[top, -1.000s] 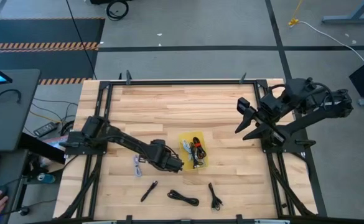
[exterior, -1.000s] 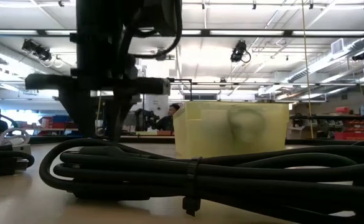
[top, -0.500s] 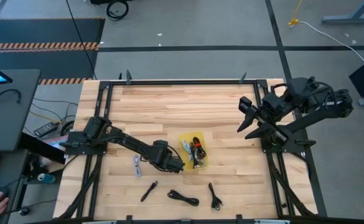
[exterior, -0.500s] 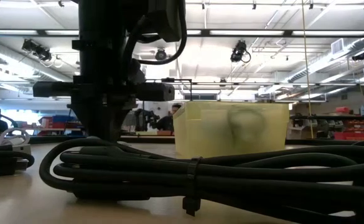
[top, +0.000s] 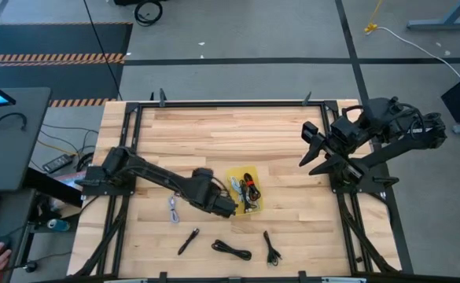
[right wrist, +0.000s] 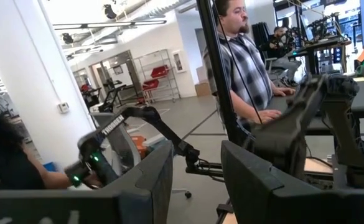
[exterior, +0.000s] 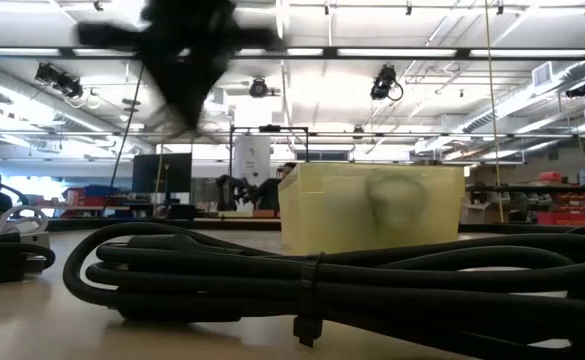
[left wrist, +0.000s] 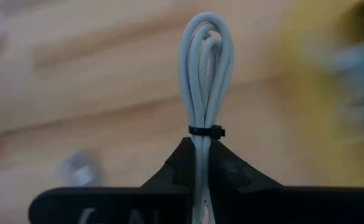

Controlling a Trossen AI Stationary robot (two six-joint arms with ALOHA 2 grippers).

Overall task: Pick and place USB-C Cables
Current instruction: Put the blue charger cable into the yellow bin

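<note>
Lifted clear of the wooden table [top: 214,141], the left gripper [left wrist: 200,162] now clamps 1 light grey coiled USB-C cable [left wrist: 205,74] beside the yellow bin [top: 244,191]; soft and light, it seems best pinched at its tie. Right gripper [top: 312,149] waits apart.

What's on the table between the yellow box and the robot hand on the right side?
Nothing: from above, only bare wood lies between the yellow bin and the right gripper, which waits near the table's right edge.

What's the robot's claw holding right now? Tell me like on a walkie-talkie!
Left claw shut on a light grey cable bundle, beside the yellow bin. Right claw open, parked at the table's right edge. Nothing blocking the bin.
</note>
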